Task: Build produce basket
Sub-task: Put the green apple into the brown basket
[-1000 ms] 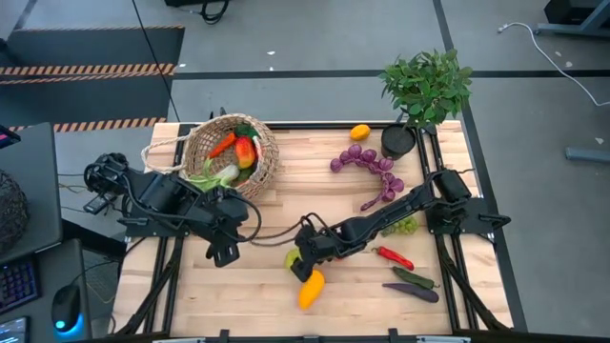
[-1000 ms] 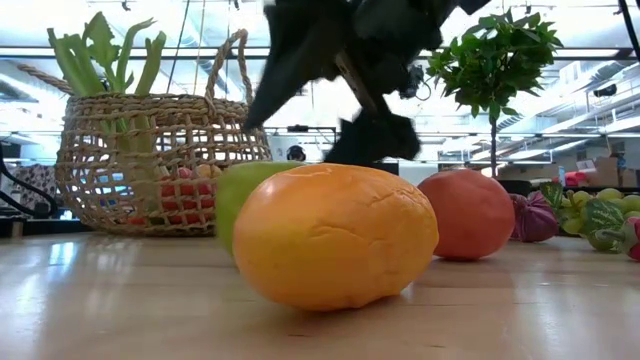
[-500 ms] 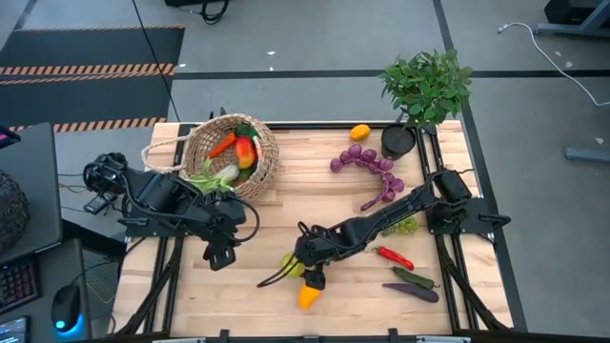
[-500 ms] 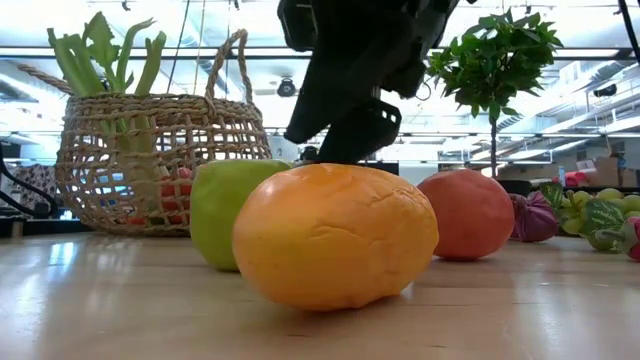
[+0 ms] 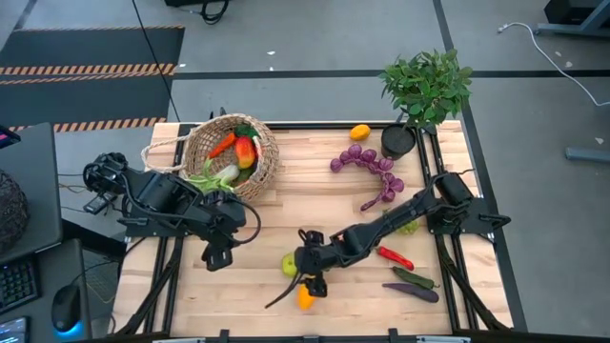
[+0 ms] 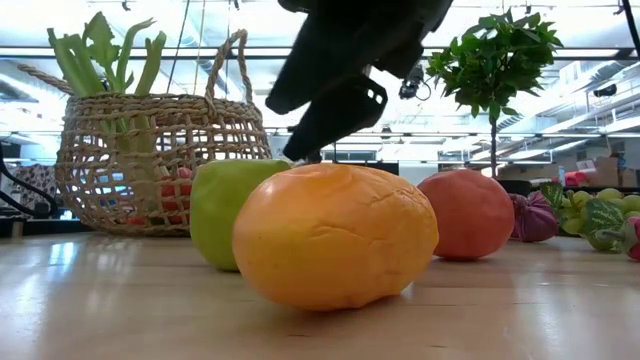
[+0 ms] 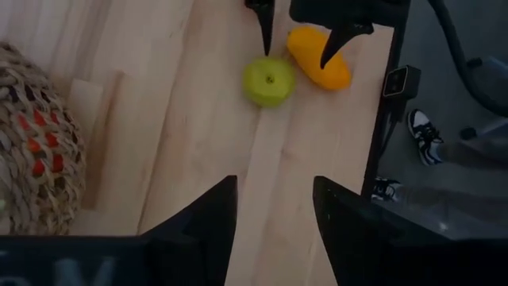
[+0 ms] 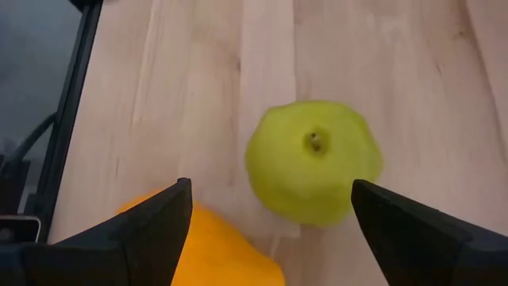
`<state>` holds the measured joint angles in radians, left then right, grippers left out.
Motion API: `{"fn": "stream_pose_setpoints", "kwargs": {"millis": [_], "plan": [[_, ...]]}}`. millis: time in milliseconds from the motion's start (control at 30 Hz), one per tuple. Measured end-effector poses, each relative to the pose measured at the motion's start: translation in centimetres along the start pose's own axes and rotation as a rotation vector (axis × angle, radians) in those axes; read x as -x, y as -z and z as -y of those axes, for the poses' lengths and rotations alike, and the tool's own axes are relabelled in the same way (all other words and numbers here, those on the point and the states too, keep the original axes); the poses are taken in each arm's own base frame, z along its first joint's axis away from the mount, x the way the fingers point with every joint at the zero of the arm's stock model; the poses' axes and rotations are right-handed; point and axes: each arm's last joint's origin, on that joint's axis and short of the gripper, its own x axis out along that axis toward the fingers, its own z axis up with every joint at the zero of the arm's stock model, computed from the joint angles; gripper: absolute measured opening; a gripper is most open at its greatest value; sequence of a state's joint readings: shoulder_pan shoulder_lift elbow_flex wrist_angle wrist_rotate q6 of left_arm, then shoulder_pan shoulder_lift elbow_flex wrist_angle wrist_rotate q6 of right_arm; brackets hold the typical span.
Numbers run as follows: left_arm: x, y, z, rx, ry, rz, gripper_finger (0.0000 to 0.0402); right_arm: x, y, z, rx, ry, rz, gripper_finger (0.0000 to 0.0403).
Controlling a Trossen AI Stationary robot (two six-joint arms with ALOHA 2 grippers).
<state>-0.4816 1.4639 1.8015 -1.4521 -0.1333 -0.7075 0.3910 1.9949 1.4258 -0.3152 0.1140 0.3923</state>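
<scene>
The tan wicker basket (image 5: pixel 232 152) stands at the table's far left, with a carrot, a leek and red produce inside. A green apple (image 5: pixel 289 264) and an orange-yellow fruit (image 5: pixel 304 299) lie on the table near its near edge. My right gripper (image 5: pixel 307 276) hangs open just above them. In the right wrist view its fingers (image 8: pixel 271 191) stand wide on either side of the apple (image 8: pixel 313 163), with the orange-yellow fruit (image 8: pixel 214 254) under one finger. My left gripper (image 5: pixel 217 253) waits open to the left, facing them (image 7: pixel 274 187). My right gripper comes from above, slanting down. One fingertip (image 6: pixel 300 152) stands right over the top of the orange-yellow fruit (image 6: pixel 335 235). I cannot tell whether it touches.
On the right half lie purple grapes (image 5: pixel 367 162), a small orange (image 5: pixel 359 132), green grapes (image 5: pixel 408 226), a red chili (image 5: pixel 393 257), and a cucumber and eggplant (image 5: pixel 412 284). A potted plant (image 5: pixel 424 86) stands at the far right corner. A red tomato (image 6: pixel 472 213) sits behind the orange-yellow fruit.
My right gripper has moved toward the table's near edge and come over the green apple and the orange-yellow fruit, turning as it went. The green apple has slid a little toward the table's left.
</scene>
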Motion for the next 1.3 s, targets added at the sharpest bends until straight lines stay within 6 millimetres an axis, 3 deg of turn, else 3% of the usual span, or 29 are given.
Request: {"fn": "stream_pose_setpoints", "kwargs": {"millis": [467,700,967,1300], "plan": [[-0.1,0.0,-0.5,-0.072,-0.028,-0.025,0.0174,-0.1,-1.1,1.8,-0.086,-0.001,0.035,0.0398],[-0.1,-0.1,-0.7,0.096,-0.034,-0.021,0.0174,-0.3,-0.9,2.1,0.071,0.016,0.030,0.0399],[-0.1,-0.1,-0.6,0.285,-0.033,-0.017,0.0172,-2.6,-0.2,2.2,0.204,0.029,0.038,0.0400],[-0.2,-0.5,-0.3,0.480,-0.004,0.022,0.0172,-3.3,-0.1,2.2,0.242,0.044,0.050,0.0393]]}}
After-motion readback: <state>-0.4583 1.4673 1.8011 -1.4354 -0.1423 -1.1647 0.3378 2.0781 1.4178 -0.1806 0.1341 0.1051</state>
